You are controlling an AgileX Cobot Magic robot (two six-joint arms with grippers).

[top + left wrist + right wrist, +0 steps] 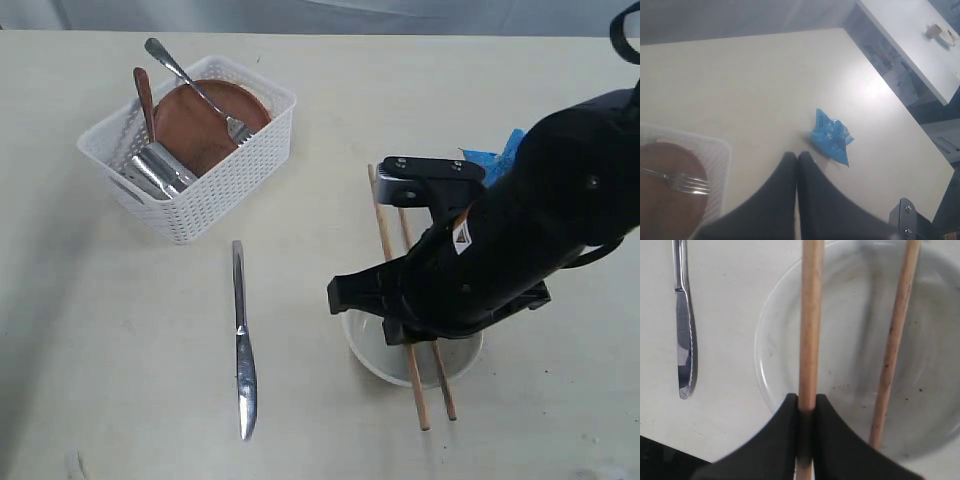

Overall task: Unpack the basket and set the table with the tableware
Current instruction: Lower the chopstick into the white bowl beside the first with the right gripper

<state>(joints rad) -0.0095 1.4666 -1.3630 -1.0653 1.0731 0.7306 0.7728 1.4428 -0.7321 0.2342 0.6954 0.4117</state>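
Note:
The white basket (235,175) stands at the back left on the table (120,350). It holds a brown plate (205,125), a fork (190,82), a wooden spoon (144,95) and a steel cup (160,170). A knife (243,345) lies on the table. Two chopsticks (418,395) rest across the off-white bowl (372,362). My right gripper (806,399) is shut on the left chopstick (811,315) over the bowl (765,365); the other chopstick (892,340) lies free. My left gripper (797,156) hangs shut and empty high up, out of the exterior view.
The crinkly blue snack packet (500,155) lies behind my right arm (530,230), which covers much of the bowl. The knife (684,335) lies just left of the bowl. The table's far edge and a white shelf (910,45) show in the left wrist view.

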